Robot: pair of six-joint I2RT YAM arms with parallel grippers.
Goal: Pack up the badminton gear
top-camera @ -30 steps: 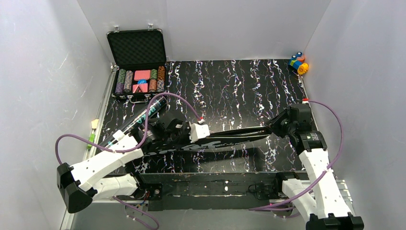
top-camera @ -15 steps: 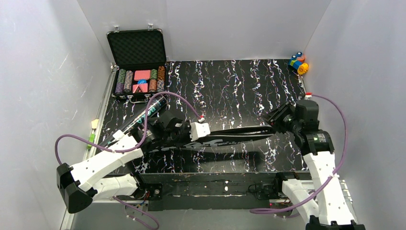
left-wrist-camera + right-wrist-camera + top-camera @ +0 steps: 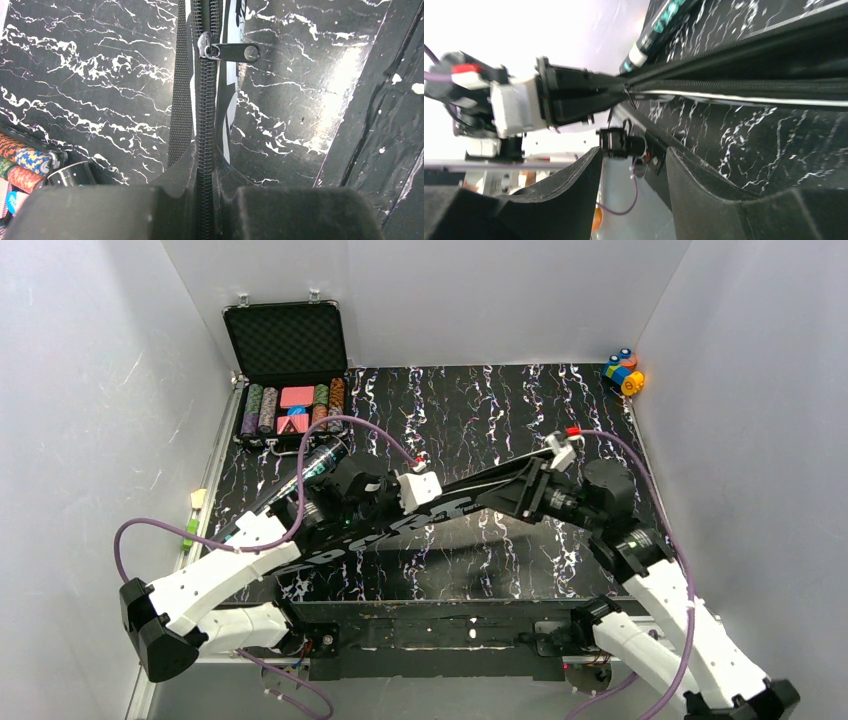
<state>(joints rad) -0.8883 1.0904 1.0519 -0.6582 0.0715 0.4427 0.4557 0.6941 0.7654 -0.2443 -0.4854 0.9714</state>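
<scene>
Your left pincer (image 3: 202,197) is clamping shut on the zipped edge of the black racket bag (image 3: 455,508). The zipper teeth are running straight between its fingers (image 3: 100,215), and the zipper pull (image 3: 232,52) is lying a little way ahead of them.

Taking the poker chip case (image 3: 288,370) as your mark, the bag is stretching across the bench (image 3: 480,410) in front of the case and to its right. It is turned on edge and slanting, with its wide end toward the bench's front edge and its narrow end farther right.

Your right pincer (image 3: 631,160) is hovering at that narrow end, well to the right of the case. Its jaws are standing apart with nothing between them, and the bag's zipped edge is passing near its fingertips (image 3: 569,185), not between them.

The long dark tube (image 3: 318,466) with teal lettering is lying just in front of the case, angling toward the front left and disappearing under your left arm. The toy blocks (image 3: 624,371) are sitting far to the right of the case, in the opposite back corner
</scene>
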